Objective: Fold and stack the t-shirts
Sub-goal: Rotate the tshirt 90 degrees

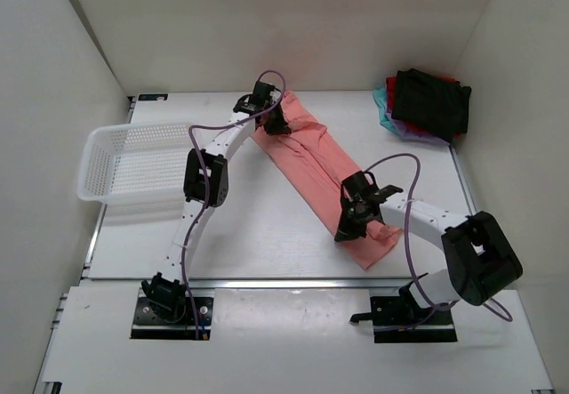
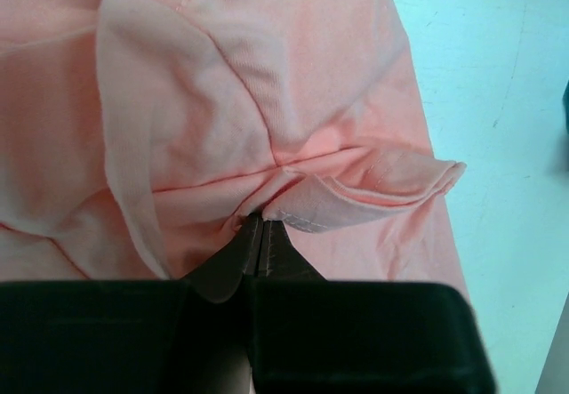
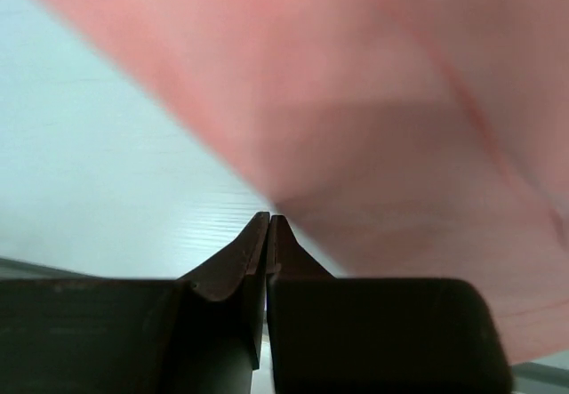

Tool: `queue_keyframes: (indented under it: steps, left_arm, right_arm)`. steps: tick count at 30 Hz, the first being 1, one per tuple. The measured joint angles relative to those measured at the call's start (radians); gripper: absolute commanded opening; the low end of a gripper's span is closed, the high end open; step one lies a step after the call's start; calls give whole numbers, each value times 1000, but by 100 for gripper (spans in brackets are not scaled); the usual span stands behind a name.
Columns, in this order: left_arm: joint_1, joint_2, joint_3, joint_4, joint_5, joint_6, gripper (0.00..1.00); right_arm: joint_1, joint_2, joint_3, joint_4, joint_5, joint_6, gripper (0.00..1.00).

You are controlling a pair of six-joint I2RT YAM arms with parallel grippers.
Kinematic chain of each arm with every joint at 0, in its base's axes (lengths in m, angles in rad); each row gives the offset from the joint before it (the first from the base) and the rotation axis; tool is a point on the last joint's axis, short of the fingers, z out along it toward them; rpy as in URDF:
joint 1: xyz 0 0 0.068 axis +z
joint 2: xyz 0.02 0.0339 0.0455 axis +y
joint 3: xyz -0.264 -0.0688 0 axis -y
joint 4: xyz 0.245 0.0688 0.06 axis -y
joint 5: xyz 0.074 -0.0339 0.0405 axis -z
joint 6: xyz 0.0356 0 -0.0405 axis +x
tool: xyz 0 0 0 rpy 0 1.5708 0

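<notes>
The salmon-pink t-shirt [image 1: 311, 167] lies as a long, wrinkled strip running diagonally from the far middle of the table to the near right. My left gripper [image 1: 274, 125] is at its far end, shut on a bunched fold of the cloth [image 2: 293, 203]; the jaws [image 2: 263, 221] meet with fabric between the tips. My right gripper [image 1: 348, 229] is at the strip's near left edge, jaws shut [image 3: 268, 218] and empty just over the edge of the blurred pink cloth [image 3: 382, 145]. Folded shirts are stacked at the back right: black [image 1: 431, 100] on top, with teal [image 1: 382, 105] and purple [image 1: 413, 132] edges showing.
A white mesh basket [image 1: 89, 158] stands at the left, beside the left arm's forearm. White walls close in the table on the left, back and right. The folded stack sits against the right wall.
</notes>
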State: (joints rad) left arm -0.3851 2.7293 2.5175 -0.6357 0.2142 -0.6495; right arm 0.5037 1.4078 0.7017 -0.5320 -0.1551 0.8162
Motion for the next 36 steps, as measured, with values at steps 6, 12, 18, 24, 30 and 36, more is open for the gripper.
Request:
queue_keyframes:
  steps: [6,12,18,24,30,36]
  left_arm:
    - [18,64,134,-45,38,-3,0]
    - [18,-17,62,-47,76,24,0]
    - [-19,-397,-552,148,103,8,0]
    - [-47,-557,-913,252,103,-43,0]
    - [-43,-394,-731,198,123,-39,0]
    - [-23,-127,-278,120,127,-50,0]
  right_arm:
    - [-124,-66,106,59,51,-124,0]
    - [-401,-67,140,54,80,-305,0]
    - [-465,39,115,8,93,-409,0]
    - [-449,42,63,-58,146,-414,0]
    - [-339,-8,15,-56,172,-348,0]
    - [-146,-59,-51,-7,105,-209,0]
